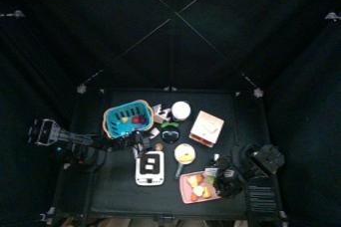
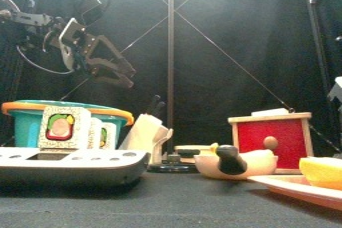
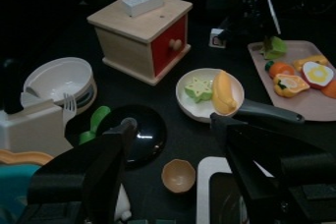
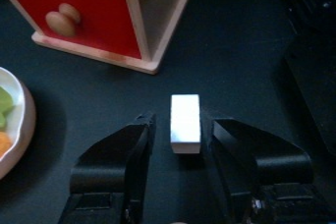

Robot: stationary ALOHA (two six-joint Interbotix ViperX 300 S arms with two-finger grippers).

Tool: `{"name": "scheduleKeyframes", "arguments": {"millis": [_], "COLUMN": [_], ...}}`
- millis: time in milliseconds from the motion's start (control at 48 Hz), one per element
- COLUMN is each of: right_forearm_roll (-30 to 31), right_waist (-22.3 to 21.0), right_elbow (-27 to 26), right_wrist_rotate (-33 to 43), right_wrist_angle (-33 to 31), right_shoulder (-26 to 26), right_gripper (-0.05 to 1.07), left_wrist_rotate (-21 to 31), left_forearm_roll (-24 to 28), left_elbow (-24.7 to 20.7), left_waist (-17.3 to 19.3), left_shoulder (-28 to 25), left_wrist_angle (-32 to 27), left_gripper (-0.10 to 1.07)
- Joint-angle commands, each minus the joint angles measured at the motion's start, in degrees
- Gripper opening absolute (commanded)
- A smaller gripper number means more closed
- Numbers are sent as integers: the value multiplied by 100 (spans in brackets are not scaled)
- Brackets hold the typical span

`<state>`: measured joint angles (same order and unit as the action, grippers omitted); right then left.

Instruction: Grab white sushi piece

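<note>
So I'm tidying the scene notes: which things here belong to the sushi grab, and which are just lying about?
Job in hand:
white sushi piece
right pincer, jaws astride it

Lying about:
red wooden box
teal basket
white bowl
pink tray
left pincer, open

Left arm (image 2: pixel 60 37): black links, pale grey bracket plates at wrist, loops of black cable beside it, glossy housings. Left gripper (image 3: pixel 171 164): two broad matte black jaws, flat rounded pads, moulded edges catching light. Right gripper (image 4: pixel 184 154): two black jaws, curved inner faces, smooth plastic look, darker block at base. Right arm (image 1: pixel 260 161): black, bulky jointed segments, dull sheen in top view. Screws and markings too small to tell.
</note>
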<state>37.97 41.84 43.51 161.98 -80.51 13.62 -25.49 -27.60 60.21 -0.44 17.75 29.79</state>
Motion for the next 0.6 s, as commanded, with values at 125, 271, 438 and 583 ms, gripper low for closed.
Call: {"name": "scheduleKeyframes", "arguments": {"millis": [125,271,438,583], "right_forearm_roll": [158,334,580,1143], "right_waist": [18,18,26,26], "right_elbow": [-70,-35,53,70], "right_wrist_rotate": [-9,-105,-105,-123], "right_wrist_angle": [-413,-686,-729,-721], "right_shoulder": [-562,-914,-1187,-1318], "right_gripper": [79,79,79,79], "left_wrist_rotate": [-9,-9,-9,-9], "left_forearm_roll": [-9,-9,18,62], "left_elbow": [-35,-35,9,149], "left_waist": [9,-18,-53,-79], "left_shoulder": [44,88,229,369], "left_wrist_angle": [-62,-360,-510,-642], "left_gripper": [97,97,97,97]}}
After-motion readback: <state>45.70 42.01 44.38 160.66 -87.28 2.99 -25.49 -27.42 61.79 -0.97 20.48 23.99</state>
